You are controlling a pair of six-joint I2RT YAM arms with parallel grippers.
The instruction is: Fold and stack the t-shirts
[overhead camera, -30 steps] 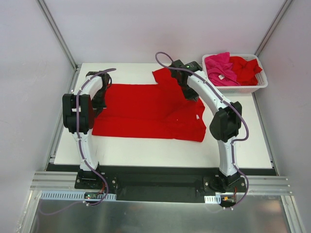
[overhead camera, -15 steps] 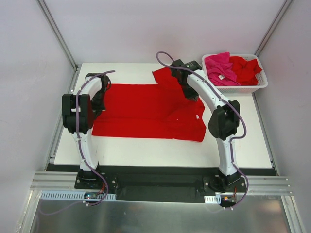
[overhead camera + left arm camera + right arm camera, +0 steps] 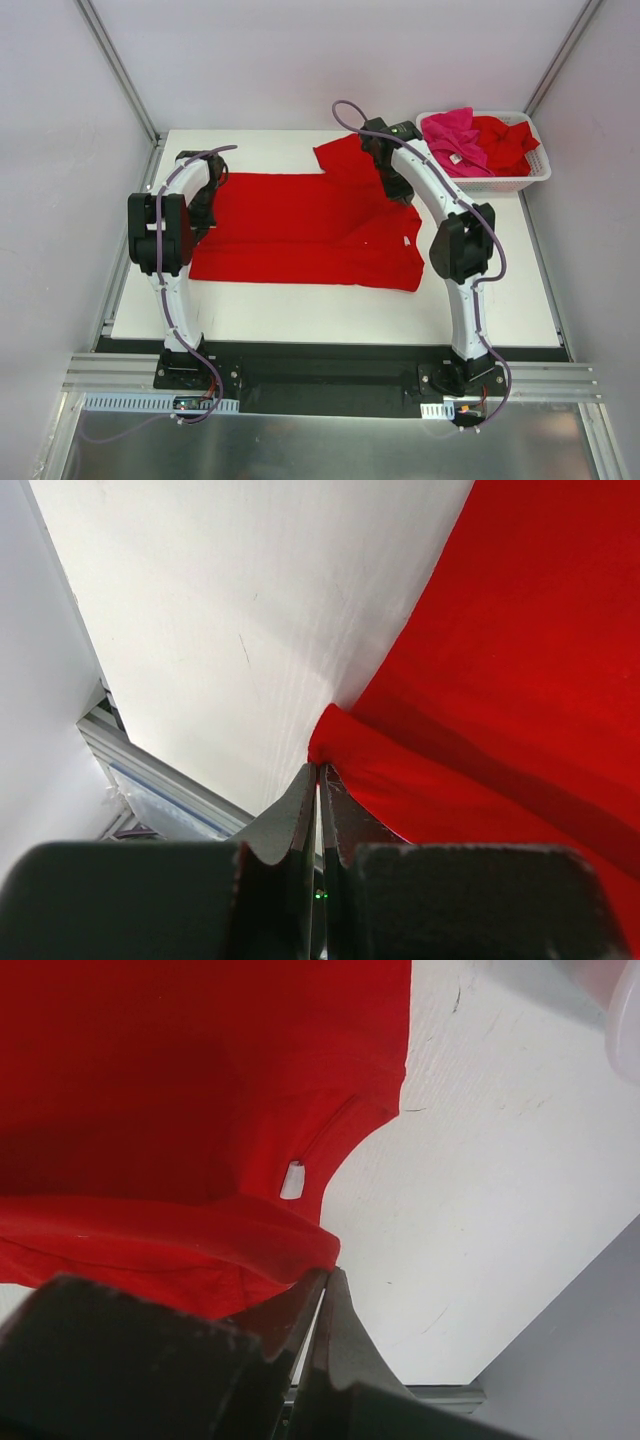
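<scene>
On white table (image 3: 300,310), pale walls (image 3: 60,150) round: red t-shirt (image 3: 300,225) spread; L hand (image 3: 318,772), R hand (image 3: 328,1274) clamped on its edges.

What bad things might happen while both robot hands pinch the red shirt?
1. The left gripper and the right gripper each pinch only a thin edge of the red t-shirt at their very tips, so the cloth might slip out during a lift.
2. The right arm reaches close to the basket, so a wide swing might bump it.
</scene>
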